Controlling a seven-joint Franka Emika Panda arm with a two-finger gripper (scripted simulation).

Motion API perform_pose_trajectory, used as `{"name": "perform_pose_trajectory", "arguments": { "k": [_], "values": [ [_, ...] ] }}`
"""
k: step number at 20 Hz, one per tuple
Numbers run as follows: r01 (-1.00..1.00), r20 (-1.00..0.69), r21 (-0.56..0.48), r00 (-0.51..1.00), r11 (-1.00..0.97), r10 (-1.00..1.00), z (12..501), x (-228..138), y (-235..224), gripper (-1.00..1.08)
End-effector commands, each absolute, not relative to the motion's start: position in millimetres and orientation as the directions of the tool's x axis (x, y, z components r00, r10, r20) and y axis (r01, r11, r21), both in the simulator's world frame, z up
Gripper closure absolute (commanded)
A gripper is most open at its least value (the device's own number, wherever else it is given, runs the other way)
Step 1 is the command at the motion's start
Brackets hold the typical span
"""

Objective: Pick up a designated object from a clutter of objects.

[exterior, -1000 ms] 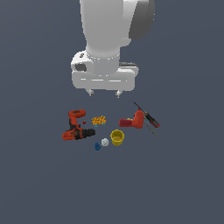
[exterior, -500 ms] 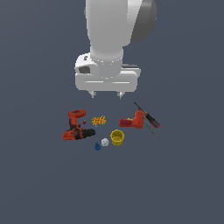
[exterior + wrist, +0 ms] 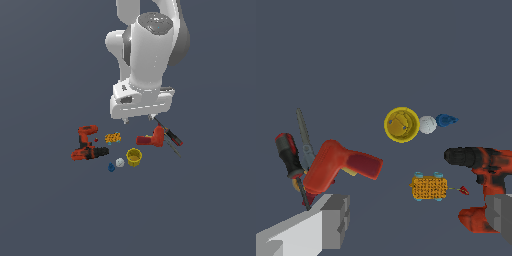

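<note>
The designated object, a slim screwdriver (image 3: 170,135) with a black-and-red handle, lies at the exterior view's right end of the clutter, right beside the chunky red tool (image 3: 152,139). In the wrist view the screwdriver (image 3: 288,155) lies beside the red tool (image 3: 340,167). My gripper (image 3: 138,119) hangs open and empty above the clutter, a little to the exterior view's left of the screwdriver. Its fingers (image 3: 332,220) frame the wrist view. The screwdriver's shaft lies clear of the red tool.
A red-and-black drill (image 3: 88,145) lies at the exterior view's left. An orange block (image 3: 113,137), a yellow cup (image 3: 134,156), a white ball (image 3: 120,162) and a blue bit (image 3: 111,167) lie between it and the red tool. A thin grey blade (image 3: 304,131) lies by the screwdriver.
The arm has swung toward the exterior view's right and come lower, bringing the gripper from above the orange block toward the red tool and screwdriver. The objects have not moved.
</note>
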State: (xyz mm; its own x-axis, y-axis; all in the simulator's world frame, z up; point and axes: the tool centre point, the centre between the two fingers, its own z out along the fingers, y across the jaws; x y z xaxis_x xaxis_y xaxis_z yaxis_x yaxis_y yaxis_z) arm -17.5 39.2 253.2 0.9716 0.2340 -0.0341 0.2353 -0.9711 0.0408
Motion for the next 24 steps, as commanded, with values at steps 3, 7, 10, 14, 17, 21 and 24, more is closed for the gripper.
{"name": "perform_pose_trajectory", "arguments": {
  "k": [3, 7, 10, 14, 17, 21, 24],
  "values": [
    [0.402, -0.032, 0.037, 0.916, -0.915, 0.401, 216, -29, 83, -0.92],
    [0.552, -0.028, 0.029, 0.834, -0.834, 0.551, 181, -47, 123, -0.92],
    [0.644, -0.022, 0.022, 0.765, -0.765, 0.643, 159, -62, 149, -0.92],
    [0.732, -0.014, 0.013, 0.681, -0.681, 0.732, 137, -82, 176, -0.92],
    [0.777, -0.009, 0.008, 0.629, -0.629, 0.777, 125, -94, 190, -0.92],
    [0.814, -0.003, 0.002, 0.58, -0.58, 0.814, 115, -106, 203, -0.92],
    [0.827, 0.0, 0.0, 0.562, -0.562, 0.827, 111, -111, 207, -0.92]
  ]
}}
